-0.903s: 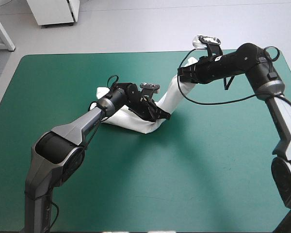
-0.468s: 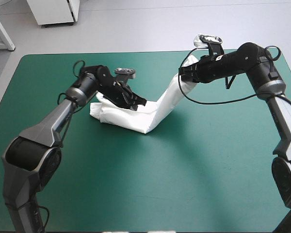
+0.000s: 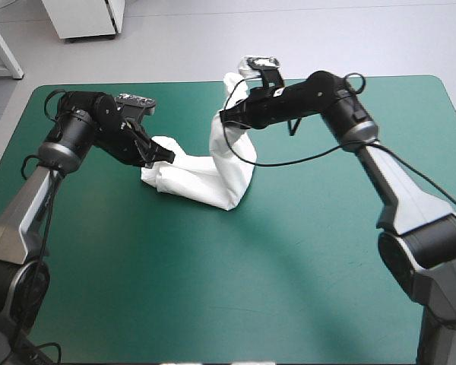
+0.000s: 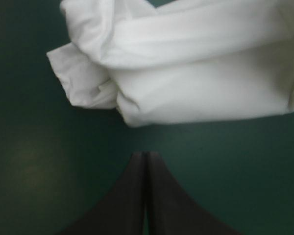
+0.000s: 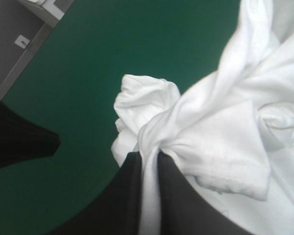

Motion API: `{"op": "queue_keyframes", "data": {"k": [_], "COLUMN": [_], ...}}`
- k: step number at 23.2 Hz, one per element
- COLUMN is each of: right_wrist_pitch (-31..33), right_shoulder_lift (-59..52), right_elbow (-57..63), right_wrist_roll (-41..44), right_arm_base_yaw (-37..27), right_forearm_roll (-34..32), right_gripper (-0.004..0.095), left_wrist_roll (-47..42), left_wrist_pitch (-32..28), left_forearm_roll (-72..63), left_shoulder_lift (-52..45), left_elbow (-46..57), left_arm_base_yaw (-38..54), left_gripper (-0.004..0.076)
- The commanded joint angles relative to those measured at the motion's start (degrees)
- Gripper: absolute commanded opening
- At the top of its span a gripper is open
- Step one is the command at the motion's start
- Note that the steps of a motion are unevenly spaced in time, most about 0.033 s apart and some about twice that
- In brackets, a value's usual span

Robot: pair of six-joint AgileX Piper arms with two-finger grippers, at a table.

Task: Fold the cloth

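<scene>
The white T-shirt [image 3: 205, 181] lies as a long crumpled bundle at mid-table, its right end lifted in a strip. My right gripper [image 3: 226, 115] is shut on that raised end; in the right wrist view the T-shirt [image 5: 225, 122] passes up between the right gripper's [image 5: 148, 155] nearly closed fingers. My left gripper [image 3: 158, 157] hovers at the bundle's left end, fingers shut with nothing in them. The left wrist view shows the left gripper [image 4: 146, 155] a short way off from the T-shirt [image 4: 196, 73], not touching it. The left gripper [image 5: 24, 141] also shows, dark, beside the T-shirt in the right wrist view.
The teal-green cover [image 3: 251, 289] lies bare across the near half and along both sides. A white cabinet [image 3: 83, 19] stands on the floor beyond the far left edge.
My left gripper has drawn back leftward from on top of the bundle to its left end. The right gripper has carried the raised end leftward, over the bundle's right part.
</scene>
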Motion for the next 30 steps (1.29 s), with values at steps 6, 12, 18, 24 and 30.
{"op": "queue_keyframes", "data": {"k": [6, 12, 18, 24, 30], "right_wrist_pitch": [7.5, 16.4, 16.4, 5.4, -1.5], "right_shoulder_lift": [13.8, 14.4, 4.8, 0.3, 4.6], "right_elbow": [-26.3, -33.3, -12.4, 9.0, 9.7], "right_wrist_roll": [2.0, 12.5, 21.1, 19.3, 18.9], "right_arm_base_yaw": [6.7, 6.5, 6.3, 6.3, 6.3], "right_forearm_roll": [6.1, -4.6, -21.2, -19.6, -17.4], "right_gripper": [0.0409, 0.0830, 0.0696, 0.0696, 0.0696], "left_wrist_roll": [-1.7, -1.7, -1.7, -1.3, -1.3], "left_wrist_pitch": [3.0, 3.0, 3.0, 3.0, 3.0], "left_forearm_roll": [3.6, 3.4, 3.4, 2.5, 0.6], "left_shoulder_lift": [-11.8, -15.1, -17.2, -17.6, -17.6], "left_elbow": [9.3, 10.5, 10.5, 10.5, 10.5], "left_arm_base_yaw": [-0.1, -0.1, -0.1, -0.1, -0.1], "left_gripper": [-0.0009, -0.0009, -0.0009, -0.0009, -0.0009]}}
